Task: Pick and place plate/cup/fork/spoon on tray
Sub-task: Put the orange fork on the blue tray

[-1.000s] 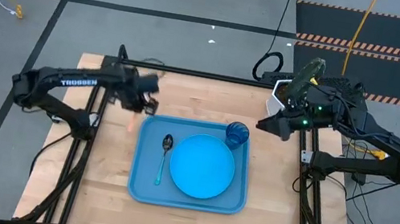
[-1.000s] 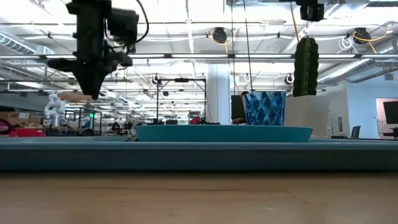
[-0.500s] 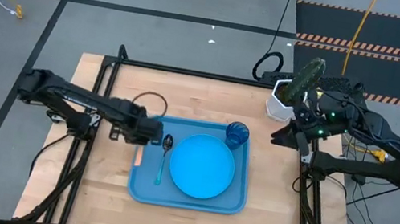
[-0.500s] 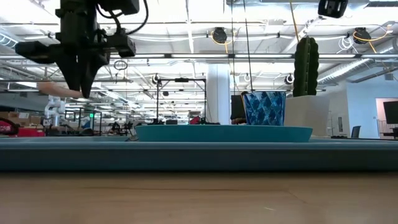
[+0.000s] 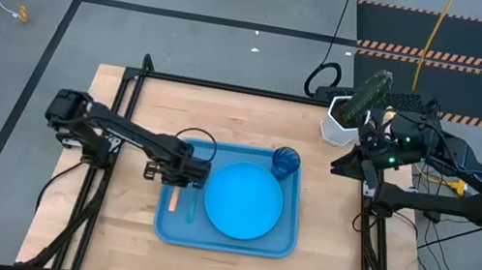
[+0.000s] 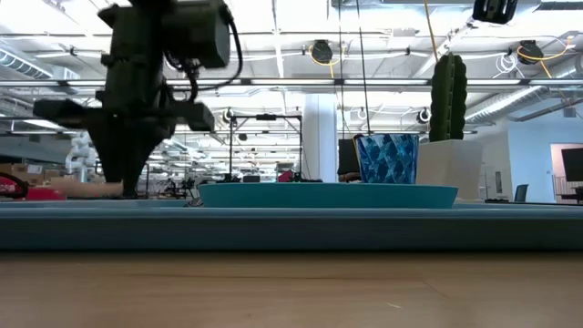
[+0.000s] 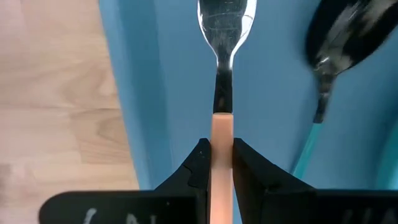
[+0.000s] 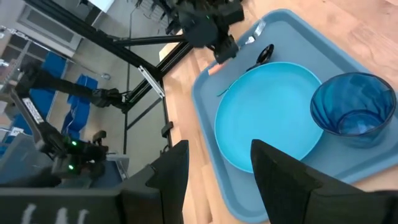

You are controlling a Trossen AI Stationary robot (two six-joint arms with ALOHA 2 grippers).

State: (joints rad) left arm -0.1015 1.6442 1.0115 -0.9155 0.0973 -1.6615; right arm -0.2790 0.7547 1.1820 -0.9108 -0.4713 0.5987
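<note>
My left gripper (image 5: 178, 180) is shut on the fork (image 7: 222, 74) low over the left part of the blue tray (image 5: 223, 242). The fork's orange handle (image 5: 173, 198) points to the near edge. The spoon (image 5: 192, 207) lies in the tray beside it, its dark bowl (image 7: 345, 31) toward the far side. The sky-blue plate (image 5: 243, 199) lies flat in the tray's middle. The dark-blue cup (image 5: 284, 162) stands upright in the tray's far right corner. My right gripper (image 8: 217, 163) is open and empty over the table's right part. My left gripper pinches the fork's orange handle (image 7: 222, 132) between its two fingers (image 7: 200, 163), toward the tine end. The fingers point down and lie across the handle. The fork is level, tines toward the far edge; whether it rests on the tray floor I cannot tell.
A white pot (image 5: 335, 128) with a cactus (image 5: 365, 95) stands at the table's far right corner, near my right arm. Bare wood lies left of the tray and along the table's near edge.
My left gripper has carried the fork from beyond the tray's far left corner toward the near edge and right, over the tray's left part, and has come down close to the tray. The fork stays level in the hold. My right gripper has drawn back toward the right edge.
</note>
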